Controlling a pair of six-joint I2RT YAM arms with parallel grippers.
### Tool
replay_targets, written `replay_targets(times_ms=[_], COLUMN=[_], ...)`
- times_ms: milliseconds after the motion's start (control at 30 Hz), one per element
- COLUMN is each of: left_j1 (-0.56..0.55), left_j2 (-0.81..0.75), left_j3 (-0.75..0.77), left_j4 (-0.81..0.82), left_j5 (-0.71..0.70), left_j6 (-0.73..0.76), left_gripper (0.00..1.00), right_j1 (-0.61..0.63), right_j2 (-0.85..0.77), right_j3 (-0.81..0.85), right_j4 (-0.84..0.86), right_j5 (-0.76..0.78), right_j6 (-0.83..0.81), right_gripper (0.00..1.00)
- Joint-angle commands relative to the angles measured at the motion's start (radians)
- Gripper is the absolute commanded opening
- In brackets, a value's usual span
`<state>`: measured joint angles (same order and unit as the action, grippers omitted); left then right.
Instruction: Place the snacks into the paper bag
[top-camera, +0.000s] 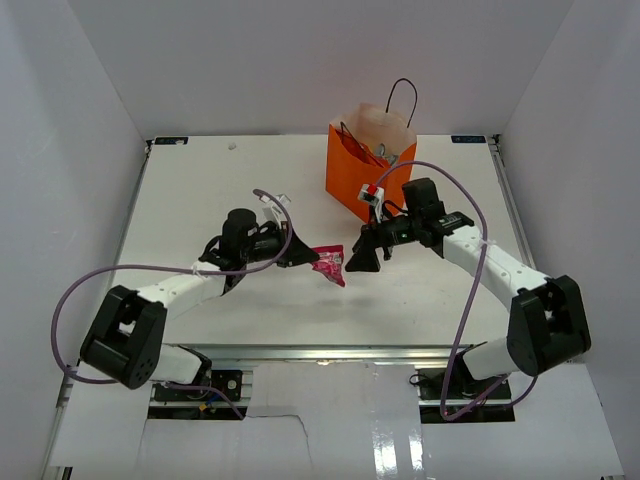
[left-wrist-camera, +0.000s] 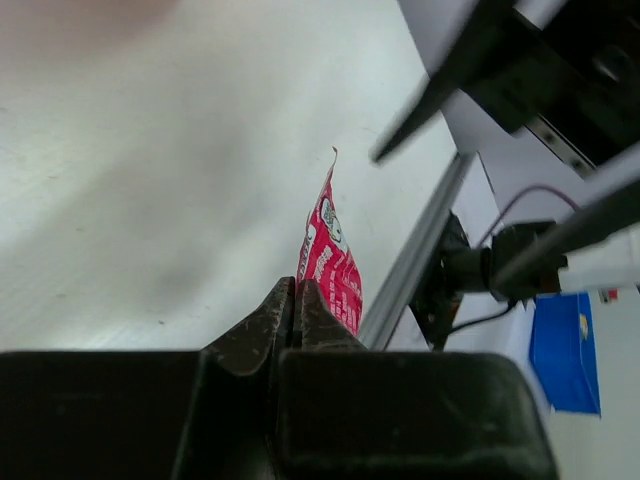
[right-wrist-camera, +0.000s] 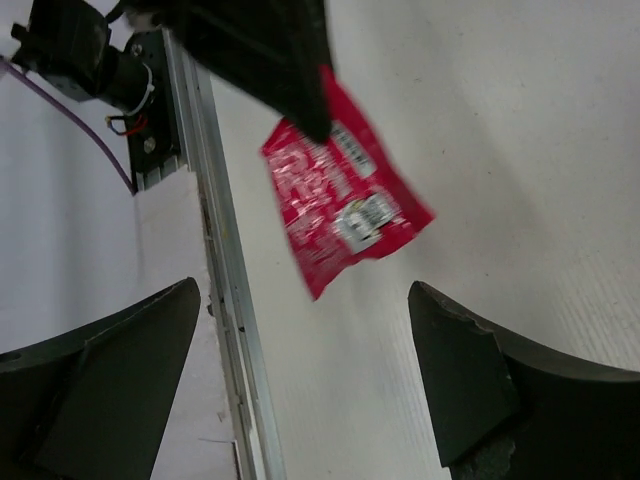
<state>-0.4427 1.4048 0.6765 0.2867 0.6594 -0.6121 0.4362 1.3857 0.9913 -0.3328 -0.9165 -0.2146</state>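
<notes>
So my left gripper (left-wrist-camera: 298, 305) is clamped on one corner of the pink-red shiny snack wrapper (left-wrist-camera: 330, 262). The packet dangles off its fingertips, clear of the white table (top-camera: 200, 190) as far as I can judge. My right gripper (right-wrist-camera: 303, 300) is spread wide, and the wrapper hangs right in front of it, roughly between its two fingers but touching neither. Looks like a handover setup to me. The bright orange paper gift bag (top-camera: 350, 180) stands upright just behind the right gripper, mouth open.

What worries me is that the left only has a thin edge. If the right closes off-centre, it could nudge the packet, twist it loose and drop it on the table. Same result if the left lets go before the right has a proper bite. The bag also looks light and sits close to the right wrist, so a sloppy swing up could clip its rim or the thin black cord handle (top-camera: 403, 95) and tip it over.
</notes>
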Motion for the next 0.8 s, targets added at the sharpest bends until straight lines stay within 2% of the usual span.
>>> replay_targets(times_ms=[0, 100, 267, 333, 433, 567, 600, 667, 733, 767], left_j1=[-0.030, -0.044, -0.056, -0.056, -0.062, -0.071, -0.073, -0.073, -0.073, -0.073], left_j2=[-0.113, -0.157, -0.187, -0.187, -0.175, -0.173, -0.176, -0.187, -0.201, -0.205], left_j3=[-0.066, -0.110, -0.118, -0.115, -0.103, -0.094, -0.094, -0.097, -0.106, -0.107], left_j4=[0.124, 0.163, 0.198, 0.210, 0.221, 0.230, 0.232, 0.238, 0.244, 0.246], left_j5=[0.101, 0.115, 0.132, 0.141, 0.161, 0.164, 0.163, 0.151, 0.141, 0.135], left_j6=[0.029, 0.009, -0.020, -0.028, -0.043, -0.057, -0.063, -0.067, -0.074, -0.080], left_gripper=[0.00, 0.00, 0.00, 0.01, 0.01, 0.01, 0.01, 0.01, 0.02, 0.02], right_j1=[0.006, 0.012, 0.036, 0.044, 0.065, 0.082, 0.081, 0.081, 0.082, 0.082], right_j2=[0.041, 0.082, 0.085, 0.078, 0.073, 0.062, 0.058, 0.050, 0.044, 0.042], right_j3=[0.041, 0.056, 0.031, 0.015, -0.005, -0.034, -0.040, -0.040, -0.042, -0.042], right_j4=[0.199, 0.241, 0.262, 0.293, 0.320, 0.362, 0.364, 0.359, 0.357, 0.351], right_j5=[-0.014, -0.042, -0.059, -0.079, -0.111, -0.131, -0.136, -0.150, -0.168, -0.173], right_j6=[0.294, 0.382, 0.408, 0.422, 0.435, 0.439, 0.439, 0.423, 0.412, 0.408], right_gripper=[0.91, 0.92, 0.92, 0.90, 0.83, 0.61, 0.46, 0.30, 0.23, 0.11])
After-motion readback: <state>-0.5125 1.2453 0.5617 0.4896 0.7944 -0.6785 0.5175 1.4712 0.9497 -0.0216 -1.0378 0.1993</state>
